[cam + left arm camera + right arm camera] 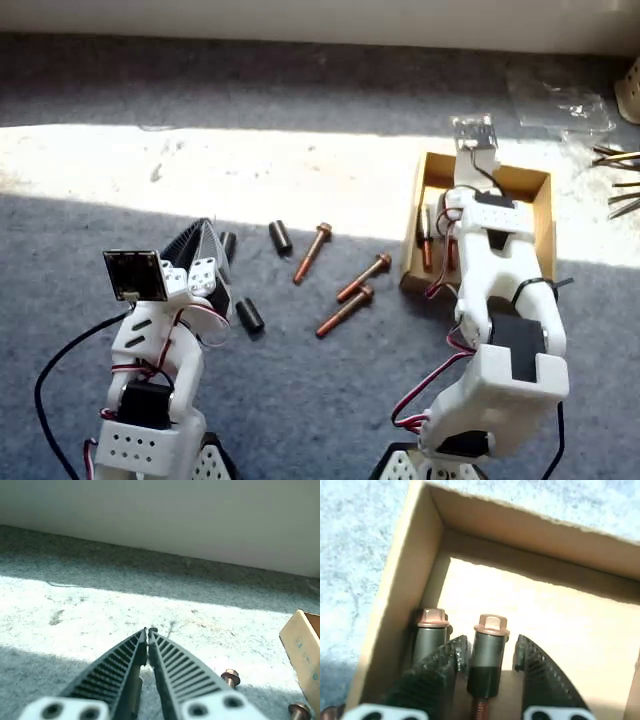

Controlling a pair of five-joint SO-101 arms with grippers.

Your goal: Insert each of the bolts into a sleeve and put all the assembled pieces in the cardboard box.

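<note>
Bolts, sleeved: one sleeved bolt (489, 650) lies on the floor of the cardboard box (400, 595), head pointing away from my wrist. A second sleeved bolt (431, 635) lies parallel to it, against the side wall. My right gripper (491, 642) hangs over the box with its fingers spread apart. The first sleeved bolt sits between them, with a gap showing on either side.

Bolts, loose: three loose bolts (312, 252) lie on the grey carpet (330, 400) between the box and my left arm, none of them in a sleeve. One empty sleeve (280, 237) lies just beside the farthest bolt, and another empty sleeve (249, 316) lies nearer my left arm's base.

My left gripper (148, 630) hovers above the carpet near these sleeves, fingers pressed together with nothing between them.
</note>
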